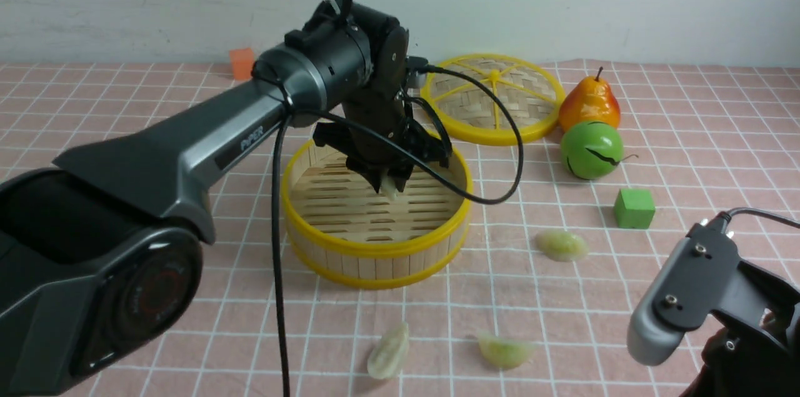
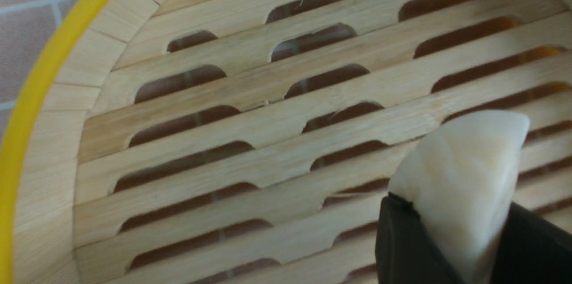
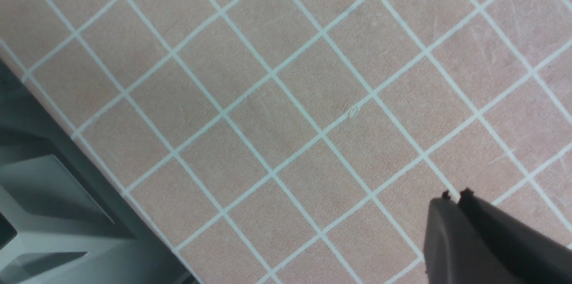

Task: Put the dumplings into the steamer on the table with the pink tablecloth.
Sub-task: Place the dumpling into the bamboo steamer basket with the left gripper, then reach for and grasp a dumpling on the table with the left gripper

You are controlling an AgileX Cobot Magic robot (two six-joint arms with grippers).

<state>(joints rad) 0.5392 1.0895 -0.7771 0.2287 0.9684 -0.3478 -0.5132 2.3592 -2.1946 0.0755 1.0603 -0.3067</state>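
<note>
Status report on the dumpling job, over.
Left jaws shut on cream dumpling inside steamer. Right jaws shut, empty. Three dumplings on tablecloth, none blocked.

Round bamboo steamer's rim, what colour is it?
Yellow on the round bamboo steamer; front view shows best.

grey and black left arm, hanging black cable, black left claw.
</note>
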